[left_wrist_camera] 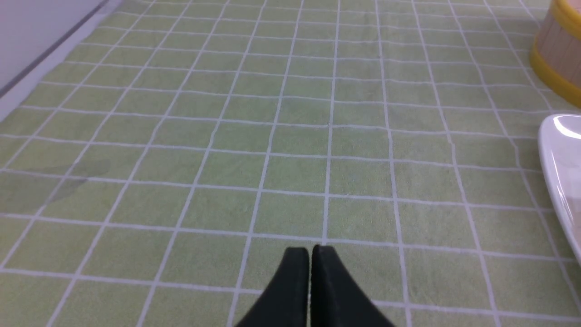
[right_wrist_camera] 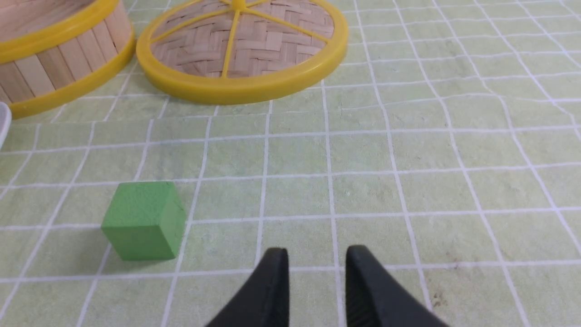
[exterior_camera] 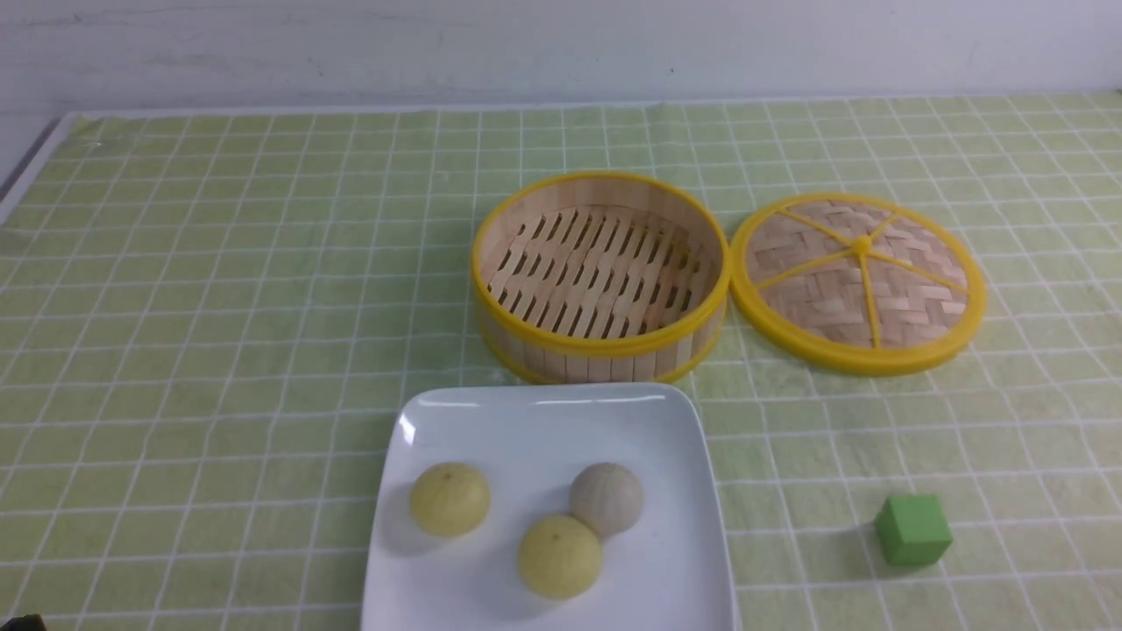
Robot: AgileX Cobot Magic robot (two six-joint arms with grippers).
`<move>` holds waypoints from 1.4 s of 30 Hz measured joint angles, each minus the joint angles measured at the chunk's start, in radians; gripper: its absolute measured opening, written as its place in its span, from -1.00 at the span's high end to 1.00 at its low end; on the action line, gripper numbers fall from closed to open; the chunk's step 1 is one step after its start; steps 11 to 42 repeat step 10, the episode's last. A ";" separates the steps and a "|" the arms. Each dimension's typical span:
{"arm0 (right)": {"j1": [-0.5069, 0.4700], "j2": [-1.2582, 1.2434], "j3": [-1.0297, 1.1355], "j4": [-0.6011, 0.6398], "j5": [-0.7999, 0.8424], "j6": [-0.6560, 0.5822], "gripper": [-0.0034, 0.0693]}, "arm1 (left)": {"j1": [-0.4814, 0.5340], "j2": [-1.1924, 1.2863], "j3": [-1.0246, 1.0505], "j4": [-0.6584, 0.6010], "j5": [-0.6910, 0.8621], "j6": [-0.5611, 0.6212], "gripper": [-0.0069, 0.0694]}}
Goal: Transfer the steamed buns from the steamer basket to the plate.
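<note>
Three steamed buns lie on the white square plate (exterior_camera: 543,399) at the front: two pale yellow buns (exterior_camera: 450,499) (exterior_camera: 560,556) and one greyish-beige bun (exterior_camera: 607,499). The steamer basket (exterior_camera: 600,346) stands just behind the plate, and its slatted floor is bare. Neither gripper shows in the front view. In the left wrist view my left gripper (left_wrist_camera: 310,250) is shut and empty over bare cloth, left of the plate's edge (left_wrist_camera: 560,154). In the right wrist view my right gripper (right_wrist_camera: 317,254) is slightly open and empty, over cloth beside the green cube (right_wrist_camera: 143,220).
The woven lid (exterior_camera: 859,280) with yellow spokes lies flat to the right of the basket. A small green cube (exterior_camera: 912,529) sits right of the plate. A green checked cloth covers the table, and a white wall runs along the back.
</note>
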 joint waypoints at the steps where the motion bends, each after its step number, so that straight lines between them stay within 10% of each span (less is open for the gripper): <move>1: 0.000 0.000 0.000 0.000 0.000 0.000 0.34 | 0.000 0.000 0.000 0.000 0.000 0.000 0.71; 42: 0.000 0.000 0.000 0.000 0.000 0.000 0.33 | 0.000 0.000 0.000 0.000 0.000 0.000 0.68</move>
